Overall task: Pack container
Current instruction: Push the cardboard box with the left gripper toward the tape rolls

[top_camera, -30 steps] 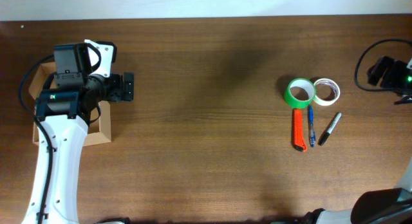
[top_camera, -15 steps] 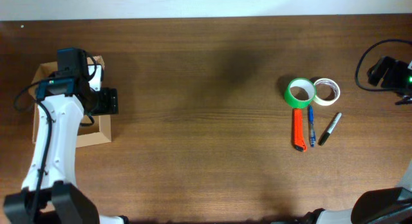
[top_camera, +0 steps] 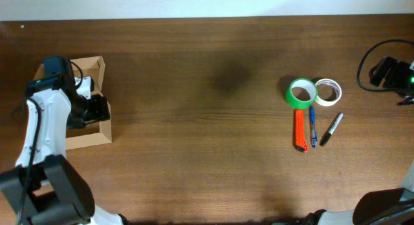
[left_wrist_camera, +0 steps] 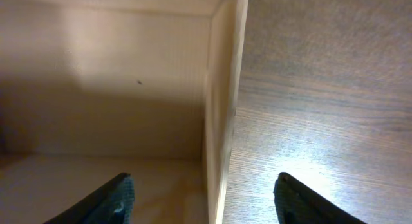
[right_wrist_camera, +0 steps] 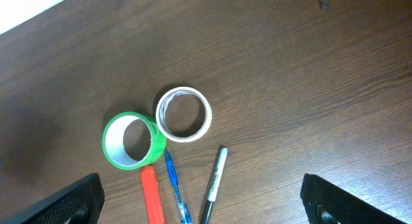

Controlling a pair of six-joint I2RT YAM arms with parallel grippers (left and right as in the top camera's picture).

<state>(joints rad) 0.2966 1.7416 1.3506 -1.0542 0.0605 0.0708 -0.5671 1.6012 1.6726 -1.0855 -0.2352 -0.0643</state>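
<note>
The container (top_camera: 87, 139) is a tan cardboard box at the table's far left, its flap (top_camera: 89, 67) standing up at the back. My left gripper (top_camera: 97, 109) hangs over the box's right wall. In the left wrist view that wall (left_wrist_camera: 222, 89) runs between the jaws of the left gripper (left_wrist_camera: 203, 179): one finger (left_wrist_camera: 119, 197) is inside the box, the other (left_wrist_camera: 293, 198) is over the table, and neither touches the wall. My right gripper (right_wrist_camera: 201, 179) is wide open above the loose items and holds nothing.
At the right lie a green tape roll (top_camera: 301, 93), a white tape roll (top_camera: 328, 91), an orange cutter (top_camera: 299, 129), a blue pen (top_camera: 312, 127) and a black marker (top_camera: 332, 128). The right arm (top_camera: 385, 71) sits at the right edge.
The left arm has drawn back to the left and its gripper has come down astride the box's right wall, jaws narrower than before. The right arm and the items have not moved.
</note>
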